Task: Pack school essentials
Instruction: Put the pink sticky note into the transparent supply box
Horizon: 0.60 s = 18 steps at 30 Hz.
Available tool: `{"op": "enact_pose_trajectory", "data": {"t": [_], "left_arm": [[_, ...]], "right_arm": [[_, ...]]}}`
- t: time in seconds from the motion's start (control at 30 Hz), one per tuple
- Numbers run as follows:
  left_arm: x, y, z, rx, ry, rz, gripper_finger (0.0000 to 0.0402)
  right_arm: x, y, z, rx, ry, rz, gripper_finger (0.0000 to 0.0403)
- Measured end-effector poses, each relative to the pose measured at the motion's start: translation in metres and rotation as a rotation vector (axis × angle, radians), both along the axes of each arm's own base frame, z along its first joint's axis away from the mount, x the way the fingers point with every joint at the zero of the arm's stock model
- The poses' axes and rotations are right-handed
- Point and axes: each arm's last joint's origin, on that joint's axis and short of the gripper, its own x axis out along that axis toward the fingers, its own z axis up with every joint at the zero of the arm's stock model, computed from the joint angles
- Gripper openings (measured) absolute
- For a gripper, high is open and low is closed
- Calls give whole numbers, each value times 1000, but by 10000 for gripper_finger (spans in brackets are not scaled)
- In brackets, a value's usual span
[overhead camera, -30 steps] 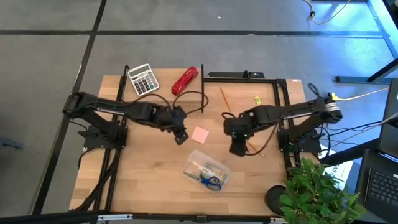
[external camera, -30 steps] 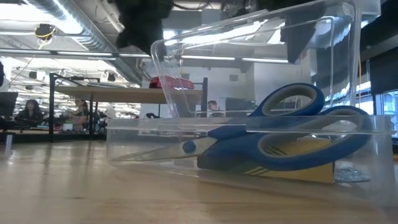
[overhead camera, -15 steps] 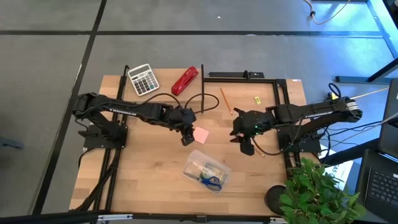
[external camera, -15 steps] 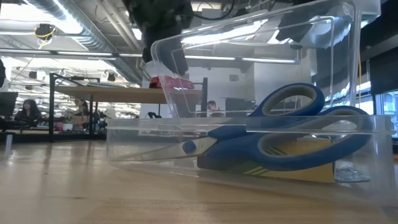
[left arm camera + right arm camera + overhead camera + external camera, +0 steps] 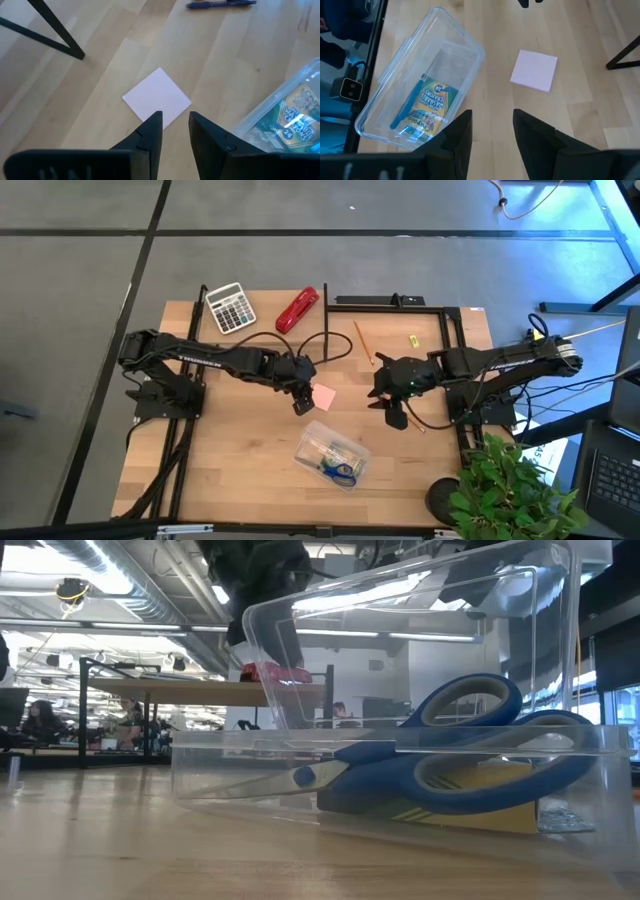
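— Which arm would you send for the sticky-note pad?

— Your left gripper is the nearer one. It hangs right at the pad's edge with its fingers parted by a narrow gap and nothing between them. Past those fingers, the pad lies flat on the table just ahead, one corner turned toward you, so it sits as a diamond rather than square-on.

— And the right one?

— Your right gripper is well apart from the pad, on its far side, with its jaws open and empty. It looks down on the clear box, which already holds the scissors and a crayon pack.

— So what does the pick turn on?

— In my judgement, on that narrow gap: you'd likely need to widen it and straddle the pad's near corner, or turn the wrist to meet a straight edge.
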Motion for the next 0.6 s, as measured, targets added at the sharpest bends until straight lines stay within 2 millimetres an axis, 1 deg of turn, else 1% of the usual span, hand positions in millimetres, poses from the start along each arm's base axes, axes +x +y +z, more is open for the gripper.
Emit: {"op": "enact_pose_trajectory", "data": {"t": [0.13,0.2,0.33,0.47,0.6], "left_arm": [[0,0,0,-12,-1,1,88],[0,0,0,-35,-6,32,88],[5,-3,-9,-61,8,64,88],[12,-7,-22,-13,34,110,88],[13,-8,-24,23,29,140,88]], "right_arm": [[0,0,0,1,0,-1,145],[0,0,0,0,1,0,145],[0,0,0,1,1,-2,145],[0,0,0,1,1,-1,145],[0,0,0,0,1,-1,145]]}}
